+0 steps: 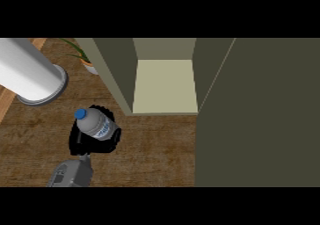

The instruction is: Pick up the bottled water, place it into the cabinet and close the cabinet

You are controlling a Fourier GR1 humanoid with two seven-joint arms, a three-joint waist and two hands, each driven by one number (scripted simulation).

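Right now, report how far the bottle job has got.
Done: the left hand is curled round the bottle, just left of the open cabinet. In hand: carrying it. Left: set it on the cabinet floor, then shut the door, which stands wide open.

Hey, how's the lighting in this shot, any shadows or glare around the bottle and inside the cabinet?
Head view: even, soft light, no glare on the bottled water. Head view: the left hand under it reads as a near-black mass, fingers hard to separate. Head view: the cabinet shelf is pale and lit, its side walls darker. Head view: the open door is flat olive.
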